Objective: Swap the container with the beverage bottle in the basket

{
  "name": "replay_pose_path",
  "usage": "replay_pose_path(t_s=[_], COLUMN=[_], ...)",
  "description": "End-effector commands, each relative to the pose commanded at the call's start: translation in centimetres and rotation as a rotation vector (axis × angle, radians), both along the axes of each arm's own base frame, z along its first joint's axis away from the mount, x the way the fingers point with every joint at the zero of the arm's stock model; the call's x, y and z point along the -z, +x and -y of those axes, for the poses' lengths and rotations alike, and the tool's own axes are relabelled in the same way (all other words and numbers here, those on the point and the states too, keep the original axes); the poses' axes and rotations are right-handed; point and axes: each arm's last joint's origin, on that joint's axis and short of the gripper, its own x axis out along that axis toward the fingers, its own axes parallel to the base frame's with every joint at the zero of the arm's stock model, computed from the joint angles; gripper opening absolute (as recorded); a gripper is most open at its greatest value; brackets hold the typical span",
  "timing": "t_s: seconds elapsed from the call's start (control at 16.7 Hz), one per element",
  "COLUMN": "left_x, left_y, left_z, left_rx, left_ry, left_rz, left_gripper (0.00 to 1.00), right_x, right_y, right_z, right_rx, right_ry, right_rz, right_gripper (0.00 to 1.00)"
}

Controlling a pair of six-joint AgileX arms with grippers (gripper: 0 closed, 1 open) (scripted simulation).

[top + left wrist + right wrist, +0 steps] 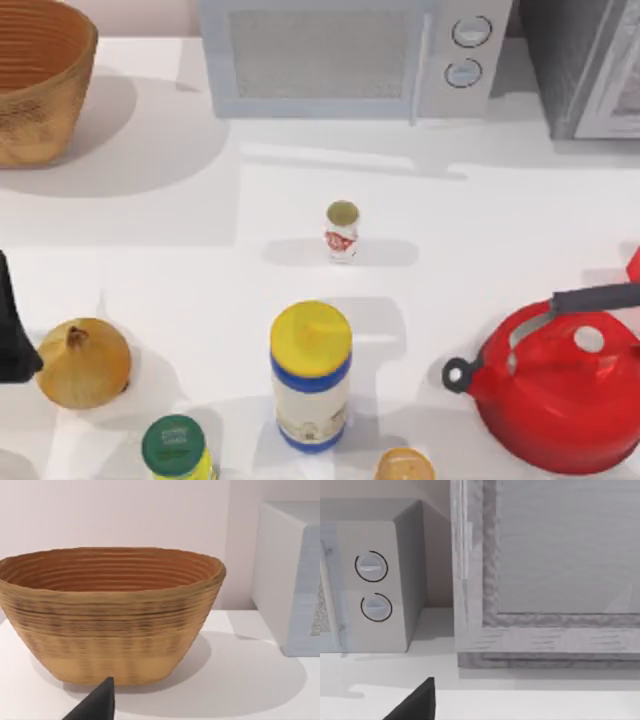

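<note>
Top view, nearest edge first: a green-lidded jar (177,449) and a round tan lid (403,466) sit at the front, with the tall white jar (311,378) (yellow lid, blue bands) standing upright between and just behind them. A brown onion (83,362) lies to the left, close to the dark body of my left arm (14,330) at the table's left edge. A red kettle (560,385) with a grey handle fills the right front.

Farther back, near the table's (180,250) middle, the beverage bottle (342,231) stands upright and alone, well apart from the jars and the kettle, its tan top facing up and red label showing. Nothing touches it.

At the back, a pale microwave (350,55) with two dials runs along the wall, a grey cabinet (585,65) beside it on the right. The basket (40,75) sits in the far left corner; what shows of its ribbed interior in the left wrist view (112,615) holds nothing.

One dark fingertip of the left gripper (97,705) points toward the basket, and one of the right gripper (417,705) toward the microwave and cabinet; whether either claw is open or closed I cannot tell.
</note>
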Motion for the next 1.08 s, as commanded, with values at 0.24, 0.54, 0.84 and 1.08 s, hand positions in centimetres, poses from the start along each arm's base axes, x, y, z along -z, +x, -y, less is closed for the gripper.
replay_pose_path(t_s=[0.24, 0.54, 0.84, 1.08], left_x=[0.1, -0.2, -0.1, 0.8], left_y=[0.0, 0.4, 2.2, 4.3], left_z=[0.0, -0.4, -2.1, -4.5], left_rx=[-0.003, -0.012, -0.019, -0.007], left_ry=[0.0, 0.022, 0.081, 0.093], left_rz=[-0.001, -0.023, -0.159, -0.301], left_gripper=[1.0, 1.0, 1.0, 1.0], right_x=[0.0, 0.0, 0.0, 0.0], right_y=[0.0, 0.0, 0.0, 0.0], right_z=[0.0, 0.0, 0.0, 0.0], right_rx=[0.0, 0.0, 0.0, 0.0], right_ry=[0.0, 0.0, 0.0, 0.0], right_rz=[0.0, 0.0, 0.0, 0.0], right_gripper=[1.0, 1.0, 1.0, 1.0])
